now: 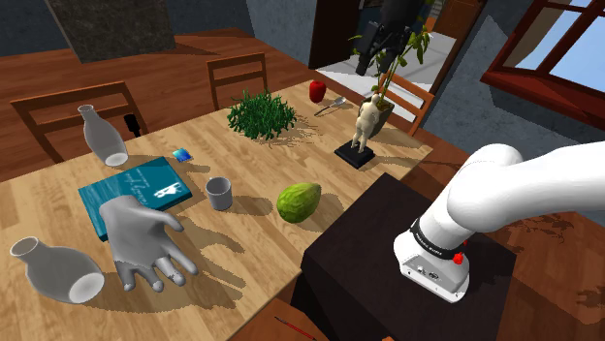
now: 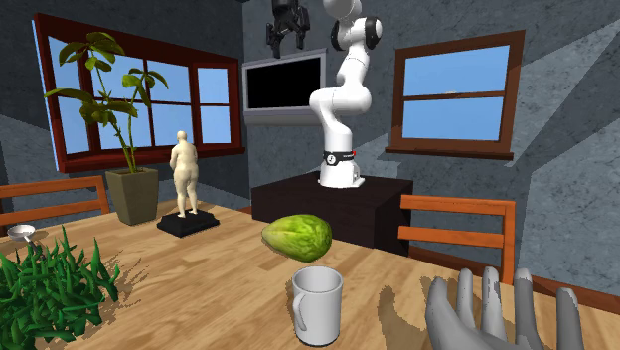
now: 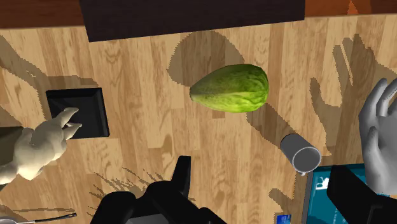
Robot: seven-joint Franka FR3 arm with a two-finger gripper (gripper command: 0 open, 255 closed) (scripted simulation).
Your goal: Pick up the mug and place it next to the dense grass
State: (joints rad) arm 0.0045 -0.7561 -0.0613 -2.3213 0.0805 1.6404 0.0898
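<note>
The gripper (image 1: 376,60) hangs high over the table (image 1: 281,160), near the stand. Its 2 fingers (image 3: 181,177) are spread wide, released, grasping and touching nothing. Nearest the stand lies 1 green fruit (image 1: 298,201). Just past it, the grey mug (image 1: 219,193) stands upright between the fruit and a teal book (image 1: 131,194), with 1 grey model hand (image 1: 143,242) near it. Farther off, the dense grass (image 1: 261,113) sits well apart from the mug. A figurine (image 1: 366,124) stands on its black base toward the shoulder view's right.
</note>
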